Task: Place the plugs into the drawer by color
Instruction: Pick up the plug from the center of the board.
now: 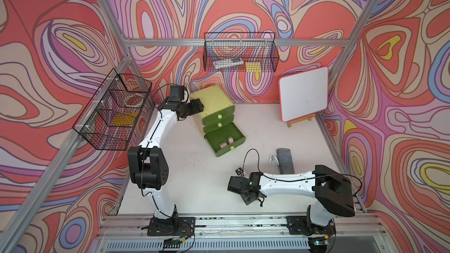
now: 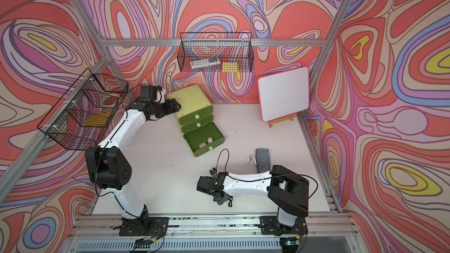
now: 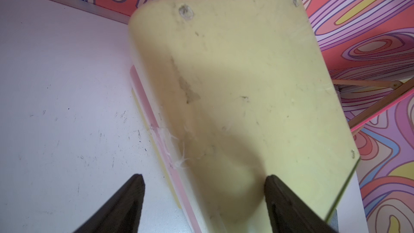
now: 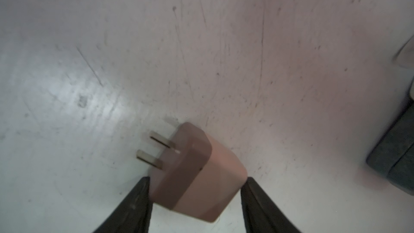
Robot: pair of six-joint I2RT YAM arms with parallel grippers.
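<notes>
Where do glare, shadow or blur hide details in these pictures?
Right wrist view: glare whitens the table, and the pink plug is shaded on its pronged face; left wrist view: a soft shadow darkens the cabinet; both top views: sharp, evenly lit.

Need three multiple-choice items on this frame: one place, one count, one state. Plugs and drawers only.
1. Where is the pink plug outside the cabinet?
A) on the cabinet's top
B) between the right gripper's fingers
C) under the cabinet

2. How many plugs show in the pulled-out drawer?
A) two
B) none
C) five

3. Which drawer is pulled out?
A) top
B) middle
C) bottom

Key:
1 B, the right wrist view shows the fingers flanking it.
2 A, two pink ones lie inside.
3 C, the top drawer and middle drawer sit flush.
</notes>
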